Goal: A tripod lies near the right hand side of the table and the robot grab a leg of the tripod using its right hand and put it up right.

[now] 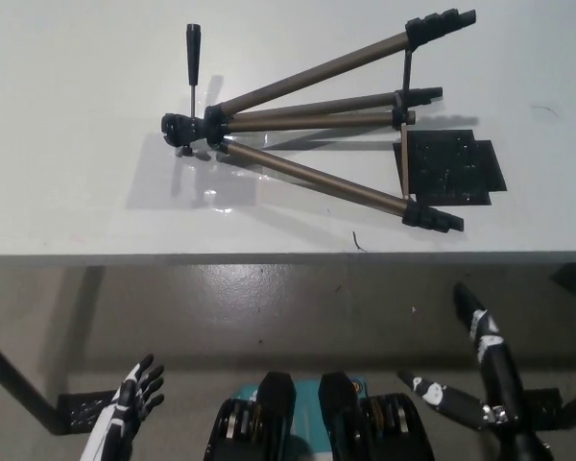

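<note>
A tripod (312, 120) lies on its side on the white table (77, 192), right of the middle. Its bronze legs are spread toward the right and end in black feet (432, 215). Its black head (187, 128) points left, with a thin handle (193, 58) sticking toward the far edge. My black right hand (470, 370) hangs below the table's near edge at the lower right, fingers spread, holding nothing, well short of the nearest leg. At the lower left my left hand (134, 394) rests with its fingers apart.
A flat black mat (456, 168) lies on the table under the tripod's foot end. The table's front edge (269, 257) runs across the picture, with grey floor (269, 317) below it. A dark table leg (10, 379) slants at the lower left.
</note>
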Action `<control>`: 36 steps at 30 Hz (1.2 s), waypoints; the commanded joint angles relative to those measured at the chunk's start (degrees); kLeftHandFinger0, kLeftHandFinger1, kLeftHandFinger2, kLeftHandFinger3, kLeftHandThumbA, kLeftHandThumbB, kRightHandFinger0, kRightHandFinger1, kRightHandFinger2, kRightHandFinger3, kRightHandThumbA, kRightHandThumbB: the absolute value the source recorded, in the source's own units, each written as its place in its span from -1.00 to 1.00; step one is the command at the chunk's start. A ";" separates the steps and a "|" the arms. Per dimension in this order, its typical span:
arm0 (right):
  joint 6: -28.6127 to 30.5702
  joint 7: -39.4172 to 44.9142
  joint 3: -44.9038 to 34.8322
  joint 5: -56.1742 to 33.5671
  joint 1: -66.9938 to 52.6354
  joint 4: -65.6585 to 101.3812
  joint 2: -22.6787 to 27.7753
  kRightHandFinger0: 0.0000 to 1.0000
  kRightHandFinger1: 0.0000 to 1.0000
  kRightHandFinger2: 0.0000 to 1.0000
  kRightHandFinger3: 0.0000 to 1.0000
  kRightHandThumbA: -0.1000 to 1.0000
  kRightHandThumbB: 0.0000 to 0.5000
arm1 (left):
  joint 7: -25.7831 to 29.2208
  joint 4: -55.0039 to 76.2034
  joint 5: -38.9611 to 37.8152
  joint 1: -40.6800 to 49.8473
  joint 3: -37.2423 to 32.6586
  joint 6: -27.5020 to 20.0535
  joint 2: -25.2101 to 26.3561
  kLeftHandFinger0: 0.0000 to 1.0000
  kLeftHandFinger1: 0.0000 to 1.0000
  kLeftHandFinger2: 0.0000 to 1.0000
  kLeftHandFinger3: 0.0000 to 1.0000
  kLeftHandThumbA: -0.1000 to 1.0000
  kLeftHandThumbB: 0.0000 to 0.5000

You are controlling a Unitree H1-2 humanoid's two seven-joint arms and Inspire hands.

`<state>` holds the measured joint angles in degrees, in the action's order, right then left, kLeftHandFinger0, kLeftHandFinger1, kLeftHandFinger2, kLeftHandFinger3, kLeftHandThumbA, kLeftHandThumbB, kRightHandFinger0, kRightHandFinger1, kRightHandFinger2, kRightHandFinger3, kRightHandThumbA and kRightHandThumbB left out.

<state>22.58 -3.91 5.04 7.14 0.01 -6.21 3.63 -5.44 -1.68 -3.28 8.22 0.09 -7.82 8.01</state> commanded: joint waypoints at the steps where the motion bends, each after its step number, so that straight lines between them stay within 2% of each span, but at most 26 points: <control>1: 4.35 -3.21 -1.24 0.51 -0.92 7.20 0.49 1.00 1.00 1.00 1.00 0.88 -0.16 | -1.30 2.23 -1.11 -1.28 0.25 -1.46 0.76 1.00 1.00 1.00 1.00 1.00 0.12; 2: 4.35 -3.87 -2.12 0.57 -1.05 10.11 0.59 1.00 1.00 1.00 1.00 0.73 -0.28 | -0.93 1.74 -0.63 -1.47 0.32 -2.71 0.51 1.00 1.00 1.00 1.00 1.00 0.07; 3: 4.35 -3.85 -2.55 0.39 -0.77 11.88 1.01 1.00 1.00 1.00 1.00 0.65 -0.30 | -1.00 1.94 -0.06 -1.47 0.12 -2.21 0.75 1.00 1.00 1.00 1.00 1.00 0.12; 5: 3.96 -3.13 -4.40 1.65 0.32 15.09 1.11 1.00 1.00 1.00 1.00 0.60 -0.10 | -1.25 2.12 -0.82 -1.38 0.43 -1.81 0.85 1.00 1.00 1.00 1.00 1.00 0.12; 6: 2.17 -2.24 -5.30 2.82 1.42 17.76 1.96 1.00 1.00 1.00 1.00 0.63 0.01 | -1.44 2.18 -1.43 -1.38 0.56 -1.60 0.77 1.00 1.00 1.00 1.00 1.00 0.10; 7: 0.34 -1.44 -5.77 3.23 2.26 19.79 2.77 1.00 1.00 1.00 1.00 0.64 0.04 | -1.42 2.09 -1.52 -1.36 0.63 -1.64 0.70 1.00 1.00 1.00 1.00 1.00 0.10; 9: -7.39 1.91 -6.72 5.67 5.57 25.81 6.17 1.00 1.00 1.00 1.00 0.78 0.24 | -1.46 1.85 -1.54 -1.29 0.73 -1.82 0.79 1.00 1.00 1.00 1.00 1.00 0.09; 10: -10.54 2.83 -7.09 6.36 7.28 27.82 7.22 1.00 1.00 1.00 1.00 0.74 0.30 | -1.50 1.82 -1.37 -1.30 0.69 -1.89 0.93 1.00 1.00 1.00 1.00 1.00 0.10; 12: -17.79 5.92 -7.94 10.79 12.82 32.49 10.63 1.00 1.00 1.00 1.00 0.81 0.42 | -1.72 1.94 -1.68 -1.15 0.70 -1.72 1.03 1.00 1.00 1.00 1.00 1.00 0.06; 15: -24.44 8.85 -8.29 12.84 20.41 34.54 14.39 1.00 1.00 1.00 1.00 0.89 0.64 | -2.07 1.97 -2.78 -0.83 0.84 -1.53 0.85 1.00 1.00 1.00 1.00 1.00 0.09; 18: -30.43 12.21 -7.73 17.15 29.11 34.57 18.04 1.00 1.00 1.00 1.00 0.96 0.67 | -1.84 1.89 -2.16 -0.73 0.78 -1.71 0.96 1.00 1.00 1.00 1.00 1.00 0.06; 21: -35.97 16.72 -5.38 20.74 38.77 32.67 21.07 1.00 1.00 1.00 1.00 1.00 0.86 | -2.38 1.33 -2.30 -0.85 0.55 -2.43 1.28 1.00 1.00 1.00 1.00 1.00 0.04; 23: -37.30 19.76 -2.93 21.58 45.22 29.02 22.90 1.00 1.00 1.00 1.00 1.00 0.83 | -2.66 1.36 -2.62 -0.86 0.45 -2.11 1.33 1.00 1.00 1.00 1.00 1.00 0.06; 29: -37.12 26.47 6.66 30.73 60.30 15.40 24.45 1.00 1.00 1.00 1.00 1.00 0.99 | -2.96 0.47 -2.99 -0.99 0.45 -2.86 1.43 1.00 1.00 1.00 1.00 1.00 0.07; 30: -36.99 27.89 8.78 32.61 63.46 12.35 24.28 1.00 1.00 1.00 1.00 1.00 1.00 | -2.87 0.30 -2.85 -1.00 0.48 -3.03 1.44 1.00 1.00 1.00 1.00 1.00 0.12; 34: -36.84 30.12 14.77 35.84 71.06 2.58 22.33 1.00 1.00 1.00 1.00 1.00 1.00 | -2.56 0.97 -2.50 0.31 0.64 -2.76 1.58 1.00 1.00 1.00 1.00 1.00 0.10; 36: -36.42 31.27 18.63 37.20 75.60 -5.04 20.48 1.00 1.00 1.00 1.00 1.00 0.98 | -2.54 1.23 -2.48 0.54 0.66 -2.56 1.59 1.00 1.00 1.00 1.00 1.00 0.23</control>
<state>-5.70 12.42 12.33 27.88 53.94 4.07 23.10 -6.23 -1.87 -4.60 7.50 0.19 -7.96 8.00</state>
